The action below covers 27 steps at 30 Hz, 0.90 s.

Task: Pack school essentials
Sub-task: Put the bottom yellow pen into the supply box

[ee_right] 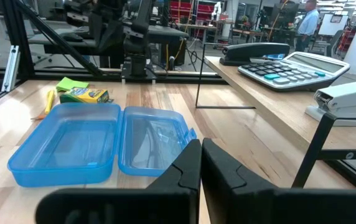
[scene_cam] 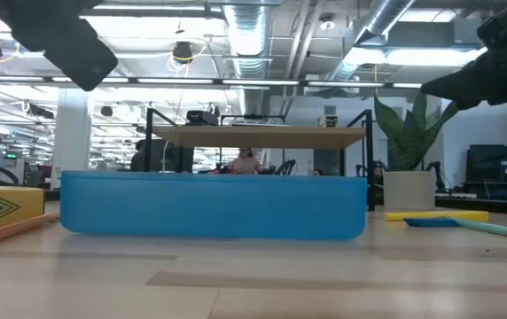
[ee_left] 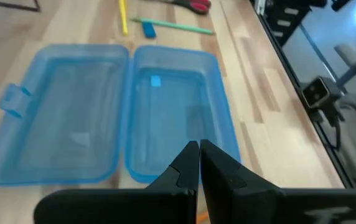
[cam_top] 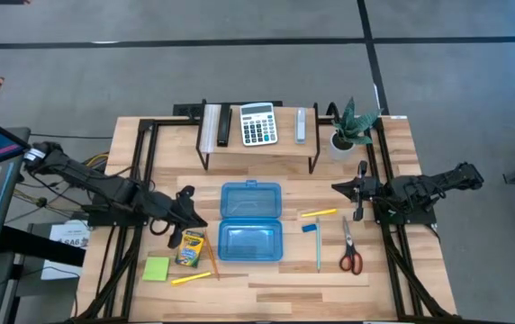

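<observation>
1. Translucent blue plastic case (cam_top: 251, 221): lies open at the centre of the wooden bench (cam_top: 393, 279), both halves facing up; a small blue eraser (ee_left: 155, 81) lies on the bench just right of it.
2. Yellow-green crayon box (cam_top: 190, 247): flat on the bench just left of the case.
3. Lime sticky-note pad (cam_top: 157, 268): left of the crayon box, toward the near edge.
4. Yellow pencil (cam_top: 191, 277): near the pad, beside an orange pencil (cam_top: 212, 261).
5. Second yellow pencil (cam_top: 319, 213): right of the case, with a teal pen (cam_top: 318, 247) beside it.
6. Red-handled scissors (cam_top: 350, 250): right of the pen.
7. Grey-white calculator (cam_top: 258, 123): on the raised wooden shelf (cam_top: 257, 144) at the far side.
8. Left gripper (cam_top: 184, 214): above the bench, left of the case; jaws closed together, holding nothing.
9. Right gripper (cam_top: 340, 187): above the bench, right of the case; jaws closed together, holding nothing.
</observation>
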Tool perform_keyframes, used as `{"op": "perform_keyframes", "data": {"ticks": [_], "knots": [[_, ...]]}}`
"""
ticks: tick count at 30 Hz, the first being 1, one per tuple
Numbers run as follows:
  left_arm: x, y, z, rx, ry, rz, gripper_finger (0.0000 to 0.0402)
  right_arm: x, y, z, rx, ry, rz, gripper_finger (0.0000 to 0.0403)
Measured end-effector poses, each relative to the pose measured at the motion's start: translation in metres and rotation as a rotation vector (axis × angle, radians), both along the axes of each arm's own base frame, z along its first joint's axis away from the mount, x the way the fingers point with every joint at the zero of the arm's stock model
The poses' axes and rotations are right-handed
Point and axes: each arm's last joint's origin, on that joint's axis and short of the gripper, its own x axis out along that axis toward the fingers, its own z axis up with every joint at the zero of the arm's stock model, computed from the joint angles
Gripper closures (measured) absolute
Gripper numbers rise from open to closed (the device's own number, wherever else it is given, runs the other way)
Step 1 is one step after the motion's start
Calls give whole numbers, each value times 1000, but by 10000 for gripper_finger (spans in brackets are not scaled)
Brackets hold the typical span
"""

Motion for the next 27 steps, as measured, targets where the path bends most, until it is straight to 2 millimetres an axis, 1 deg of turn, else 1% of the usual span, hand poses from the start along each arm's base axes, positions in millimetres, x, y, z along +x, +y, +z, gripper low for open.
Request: {"op": "perform_keyframes", "data": {"ticks": [4,6,9,14,17,22,25,27], "knots": [[0,-5,-4,-15,36,-8,398,0,0,0,0,0,0,369],[0,-8,-6,-28,58,-5,389,0,0,0,0,0,0,369],[0,-12,-10,-43,85,-10,362,0,0,0,0,0,0,369],[1,-23,-18,-49,131,5,303,0,0,0,0,0,0,369],[0,-36,-27,-51,185,-7,286,0,0,0,0,0,0,369],[-2,-59,-40,-108,259,-5,284,0,0,0,0,0,0,369],[-2,-75,-41,-128,289,-15,284,0,0,0,0,0,0,369],[-1,-86,-36,-120,283,-24,284,0,0,0,0,0,0,369]]}}
